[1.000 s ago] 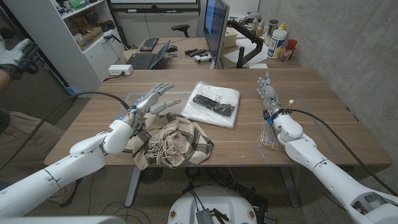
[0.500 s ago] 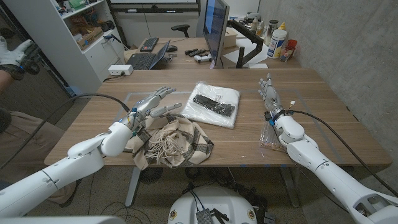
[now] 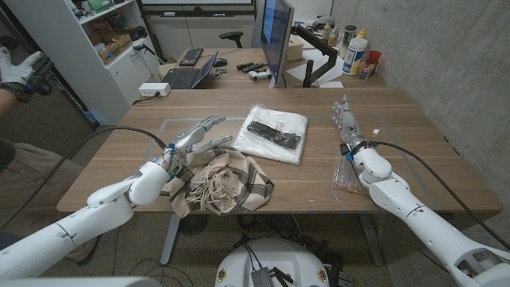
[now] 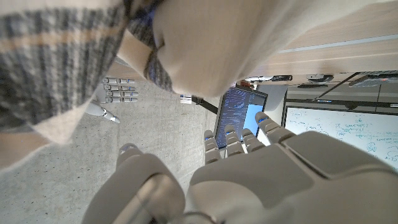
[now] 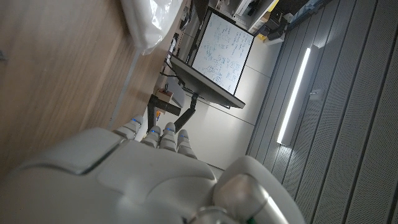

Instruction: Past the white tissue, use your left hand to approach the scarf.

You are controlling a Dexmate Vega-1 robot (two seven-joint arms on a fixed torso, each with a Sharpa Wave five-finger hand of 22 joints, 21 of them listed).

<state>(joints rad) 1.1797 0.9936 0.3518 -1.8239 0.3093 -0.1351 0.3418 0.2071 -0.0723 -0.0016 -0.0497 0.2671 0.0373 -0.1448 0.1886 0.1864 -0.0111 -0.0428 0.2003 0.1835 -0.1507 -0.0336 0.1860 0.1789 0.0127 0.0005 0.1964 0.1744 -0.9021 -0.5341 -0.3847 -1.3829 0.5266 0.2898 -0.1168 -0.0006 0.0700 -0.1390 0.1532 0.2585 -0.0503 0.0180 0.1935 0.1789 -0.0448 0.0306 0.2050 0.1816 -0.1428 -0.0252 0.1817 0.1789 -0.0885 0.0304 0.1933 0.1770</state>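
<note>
Both my hands hold nothing. My left hand (image 3: 190, 140) hangs with fingers spread just over the far edge of the scarf (image 3: 227, 186), which lies bunched at the table's (image 3: 414, 171) near edge. Past it, mid-table, lies the white tissue (image 3: 273, 132). My right hand (image 3: 346, 119) waits open near the right edge.

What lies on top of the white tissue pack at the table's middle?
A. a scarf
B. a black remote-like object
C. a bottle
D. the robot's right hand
B: a flat black object lies on the white tissue, while the scarf sits nearer the table's front edge by the left hand.
</note>
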